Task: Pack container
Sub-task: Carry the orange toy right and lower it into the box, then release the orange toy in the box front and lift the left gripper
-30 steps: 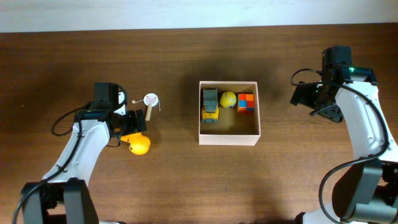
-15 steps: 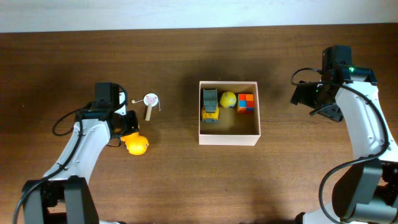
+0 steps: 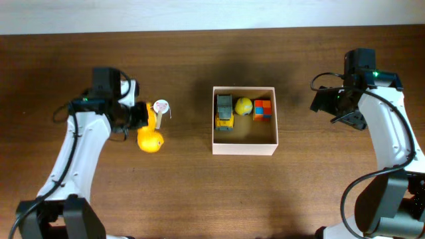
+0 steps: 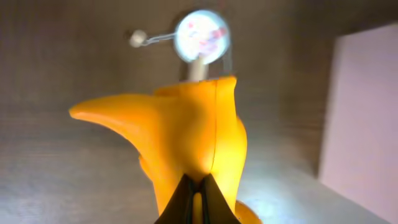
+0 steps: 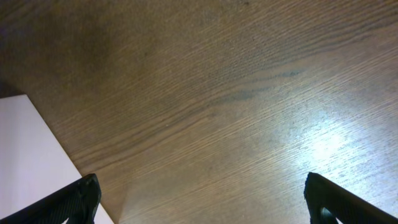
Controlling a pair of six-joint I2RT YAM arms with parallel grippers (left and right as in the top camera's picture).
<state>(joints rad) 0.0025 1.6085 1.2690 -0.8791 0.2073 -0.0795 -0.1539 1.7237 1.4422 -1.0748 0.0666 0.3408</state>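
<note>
Pinching the yellow toy (image 4: 186, 137), left jaws show clearly only at the wrist; right jaws gape empty

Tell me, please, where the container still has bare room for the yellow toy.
The container is bare cardboard across its robot-side half, up to the near wall. The truck, ball and cube crowd the far wall. The yellow toy should fit in that bare half.

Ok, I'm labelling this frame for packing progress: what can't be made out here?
Left wrist: yellow toy blurred and cut off by the bottom edge; left tool shows only its tips.
Right wrist: container cut by the left edge to one white wall; contents unseen.
Overhead: small drum, face print too small to read.
</note>
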